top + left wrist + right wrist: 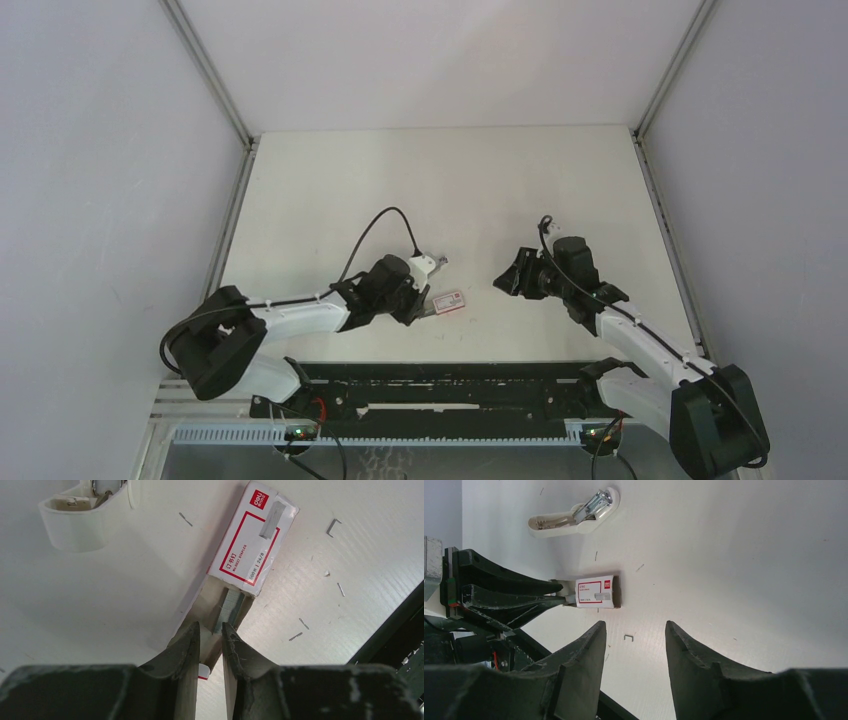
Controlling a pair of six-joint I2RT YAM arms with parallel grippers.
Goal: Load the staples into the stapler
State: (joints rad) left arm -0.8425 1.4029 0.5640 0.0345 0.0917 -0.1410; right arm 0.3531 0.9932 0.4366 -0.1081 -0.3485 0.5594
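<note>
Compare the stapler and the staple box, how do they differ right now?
The stapler is plain white and curved; the staple box is rectangular with red printing. The stapler lies open, metal magazine exposed; the box has its tray slid out, showing staples. Both rest on the table.

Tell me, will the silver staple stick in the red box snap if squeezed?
Probably, if squeezed hard: the staple strip looks like thin wires stuck side by side, and loose staples already lie on the table. It looks stiff and light, so it would likely slide from the box easily.
</note>
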